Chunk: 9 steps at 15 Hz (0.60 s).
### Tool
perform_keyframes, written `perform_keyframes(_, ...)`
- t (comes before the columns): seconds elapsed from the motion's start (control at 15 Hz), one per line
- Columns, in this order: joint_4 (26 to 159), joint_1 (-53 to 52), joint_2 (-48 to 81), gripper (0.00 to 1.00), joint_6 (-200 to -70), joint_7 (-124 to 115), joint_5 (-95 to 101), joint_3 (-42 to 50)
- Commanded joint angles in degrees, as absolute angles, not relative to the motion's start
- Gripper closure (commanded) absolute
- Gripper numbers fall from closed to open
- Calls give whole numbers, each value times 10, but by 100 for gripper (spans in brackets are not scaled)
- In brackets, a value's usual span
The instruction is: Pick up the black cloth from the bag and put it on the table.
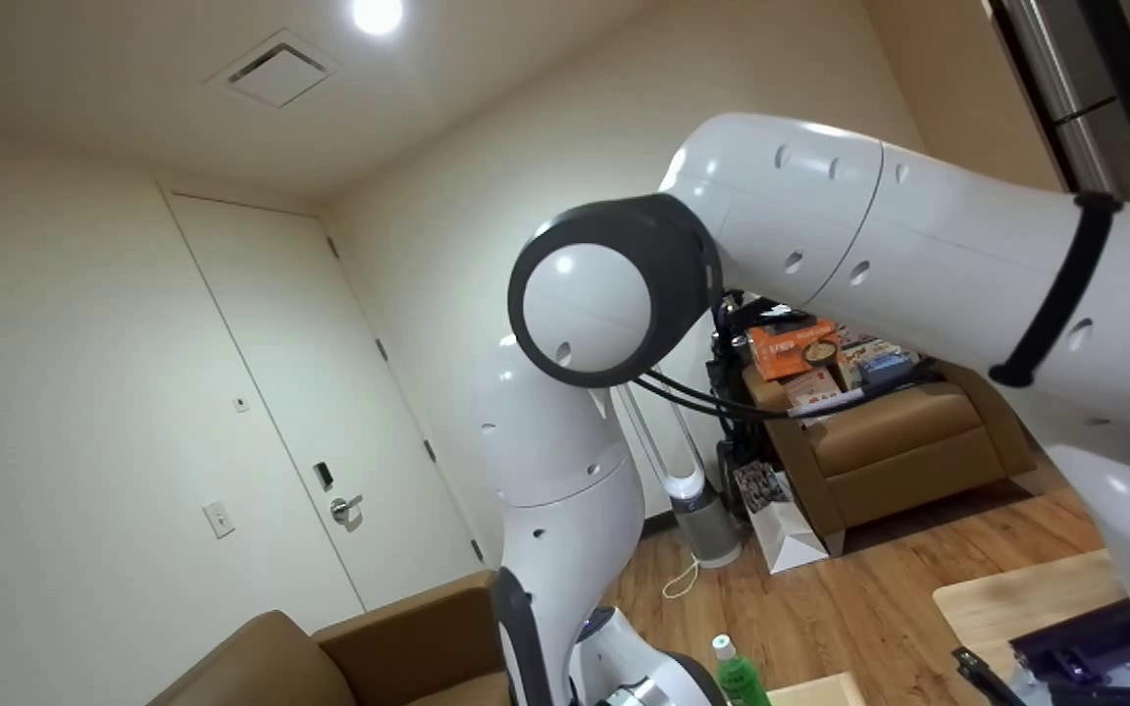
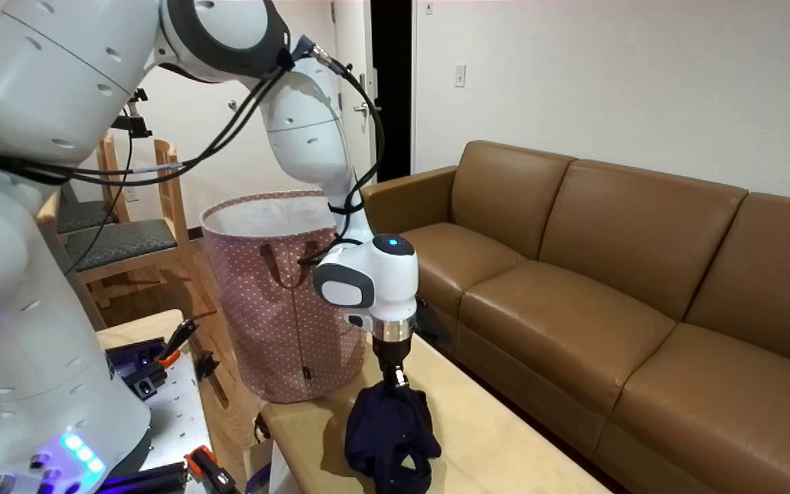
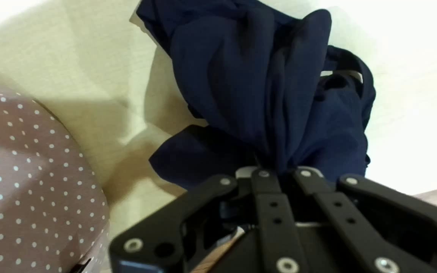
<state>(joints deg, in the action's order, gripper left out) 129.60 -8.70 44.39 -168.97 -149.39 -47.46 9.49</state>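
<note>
White, dark-jointed robot arm (image 2: 45, 75) fills the foreground, arching across both exterior views! Beyond it stretches the long brown cushioned sofa (image 2: 566, 343), and alongside that, the pale wooden table (image 2: 487, 442). At the table's end stands the tall pink polka-dot fabric bag (image 2: 254, 329). And there's the crumpled navy-black cloth (image 2: 388, 425), out of the bag and over the table, whether touching it I can't tell! Black two-fingered gripper (image 3: 283, 172) holds it, jaws closed on a bunched fold!
</note>
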Motion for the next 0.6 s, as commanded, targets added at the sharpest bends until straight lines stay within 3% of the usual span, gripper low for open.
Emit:
perform_keyframes(0.0,1243,-18,491,95,-1669,-1474,-502,48)
perform_keyframes(0.33,1202,-11,542,95,-1682,-1491,-477,44)
perform_keyframes(0.4,1198,-19,547,91,-1680,-1492,-478,50)
perform_keyframes(0.47,1199,-12,545,66,-1679,-1489,-470,43)
perform_keyframes(0.53,1200,-8,542,66,-1678,-1480,-470,38)
